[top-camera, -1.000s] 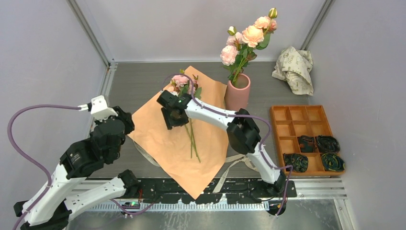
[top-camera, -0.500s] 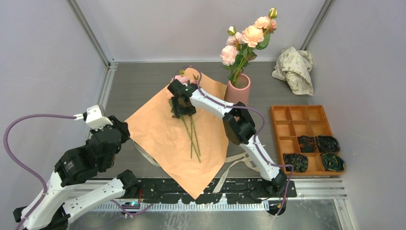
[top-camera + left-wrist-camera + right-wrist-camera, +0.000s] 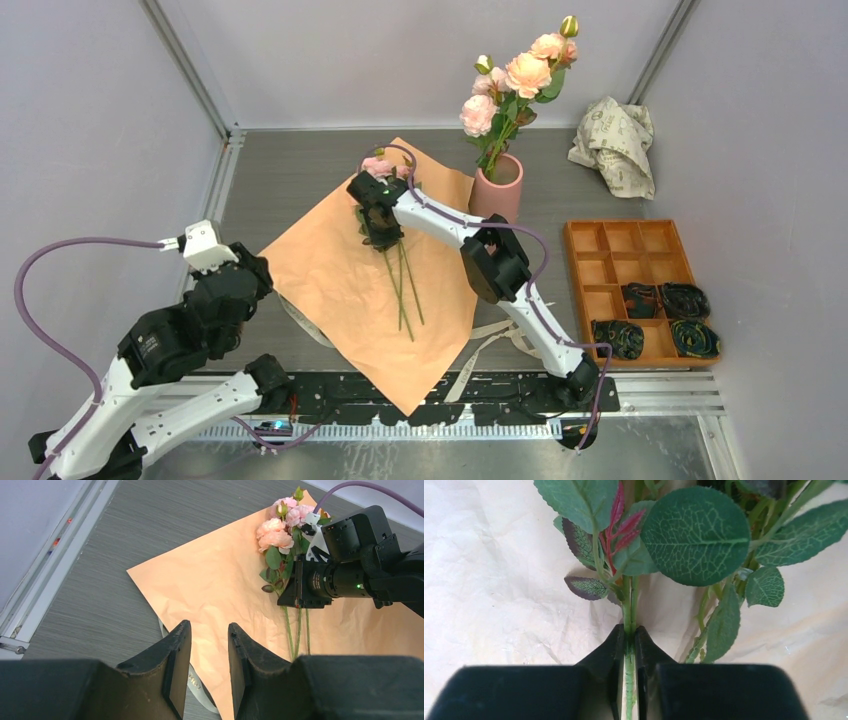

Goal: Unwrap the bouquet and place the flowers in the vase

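Where the grey worktop (image 3: 290,170) fills the middle of the top view, the orange wrapping paper (image 3: 330,280) lies unfolded and flat across its centre. One corner of it reaches down to the arm bases at the bottom of the frame. An orange compartment tray (image 3: 620,240) sits at the right, and a crumpled cream paper (image 3: 615,140) lies at the upper right. The pink vase (image 3: 497,200) stands upright at the wrapping paper's upper right corner, with tall flowers (image 3: 520,75) rising from its mouth. The loose flowers (image 3: 378,166) lie on the wrapping paper, their blooms toward the top of the frame and their thin stems running down toward the centre. At the lower left, off the wrapping paper's left edge, the left tool (image 3: 208,630) hangs above the worktop, its fingers parted with nothing between them. The right tool (image 3: 629,632) is at the upper centre, over the wrapping paper just below the blooms. It is clenched on a green stem of the loose flowers, whose leaves fan out just beyond its fingertips.
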Controlling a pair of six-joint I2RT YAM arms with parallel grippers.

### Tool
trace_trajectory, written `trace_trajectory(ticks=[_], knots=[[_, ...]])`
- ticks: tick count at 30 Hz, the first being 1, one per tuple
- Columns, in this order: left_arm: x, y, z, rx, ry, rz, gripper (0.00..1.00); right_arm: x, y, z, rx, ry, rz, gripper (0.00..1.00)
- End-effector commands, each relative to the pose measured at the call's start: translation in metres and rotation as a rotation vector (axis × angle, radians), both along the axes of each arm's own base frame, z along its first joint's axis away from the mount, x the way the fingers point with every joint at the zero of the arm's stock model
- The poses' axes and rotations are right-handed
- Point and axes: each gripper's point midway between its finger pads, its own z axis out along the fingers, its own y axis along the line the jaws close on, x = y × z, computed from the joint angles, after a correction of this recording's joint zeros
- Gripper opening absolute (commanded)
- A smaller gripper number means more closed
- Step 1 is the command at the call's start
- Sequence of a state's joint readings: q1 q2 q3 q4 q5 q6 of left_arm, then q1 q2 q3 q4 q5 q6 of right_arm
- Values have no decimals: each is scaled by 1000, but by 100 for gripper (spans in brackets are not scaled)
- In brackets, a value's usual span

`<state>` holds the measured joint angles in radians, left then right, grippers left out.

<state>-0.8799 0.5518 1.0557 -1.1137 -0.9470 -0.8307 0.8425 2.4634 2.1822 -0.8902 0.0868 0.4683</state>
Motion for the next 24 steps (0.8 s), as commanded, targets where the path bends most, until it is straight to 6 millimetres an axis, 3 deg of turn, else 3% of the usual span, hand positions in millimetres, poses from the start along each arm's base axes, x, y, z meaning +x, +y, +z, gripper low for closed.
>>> trace_trajectory(ticks=[1, 2, 5, 9, 17, 24], knots=[[1, 4, 4, -3, -20, 21, 34, 2, 7, 8, 22, -19, 13, 8], [1, 3, 3, -2, -18, 21, 34, 3, 7, 14, 26, -25, 19, 3], [1, 2, 1, 1, -11, 16, 34, 4, 9, 44, 41, -57, 42, 1], [1, 2, -1, -1, -9, 19, 34, 0, 15, 107, 99, -155, 105, 1], [1, 2, -1, -7, -10, 19, 34, -15, -13, 268, 222, -442, 150, 1], [5, -4, -2, -10, -10, 9, 34, -54, -72, 425, 398, -860, 114, 1]])
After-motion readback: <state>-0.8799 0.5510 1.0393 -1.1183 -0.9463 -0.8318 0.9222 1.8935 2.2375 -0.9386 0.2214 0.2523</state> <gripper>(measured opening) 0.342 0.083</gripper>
